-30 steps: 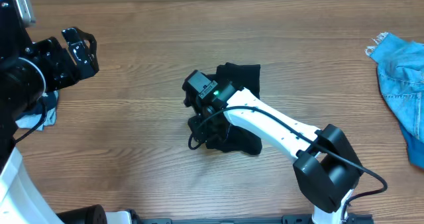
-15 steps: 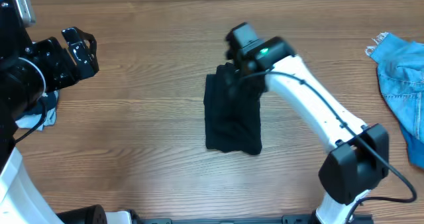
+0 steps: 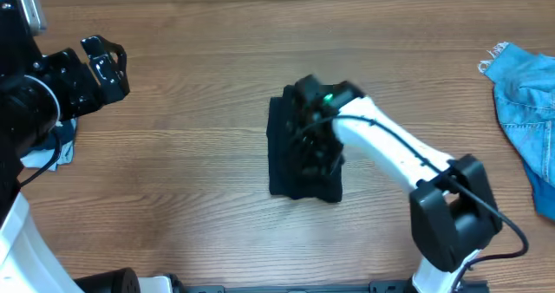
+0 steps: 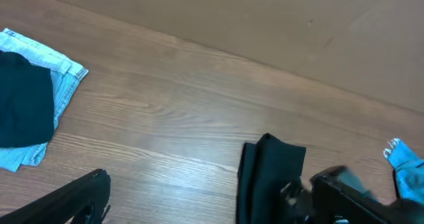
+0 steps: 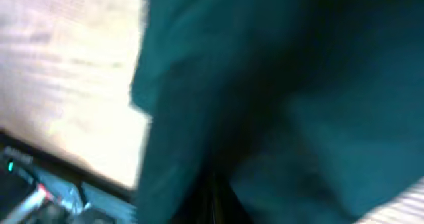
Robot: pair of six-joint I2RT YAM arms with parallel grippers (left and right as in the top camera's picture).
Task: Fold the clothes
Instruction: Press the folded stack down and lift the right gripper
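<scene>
Clothes [image 3: 282, 159] lie as a folded black rectangle in the middle of the table [image 3: 173, 163], long axis running near to far. Right gripper [image 3: 310, 120] sits directly over the near half, jaws clenched. Whether fabric is pinched cannot be told: the wrist view shows only blurred dark cloth. Left gripper [image 3: 106, 63] stands released, well apart to the left. Judgement: the right arm is nearer, so any further fold falls to it.

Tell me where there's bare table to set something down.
The widest bare table lies between the left pincer and the clothes. Another patch sits between the clothes and the blue denim at the right edge. Crowded: the middle, where the right arm overlies the clothes, and the left edge by the pale denim.
</scene>
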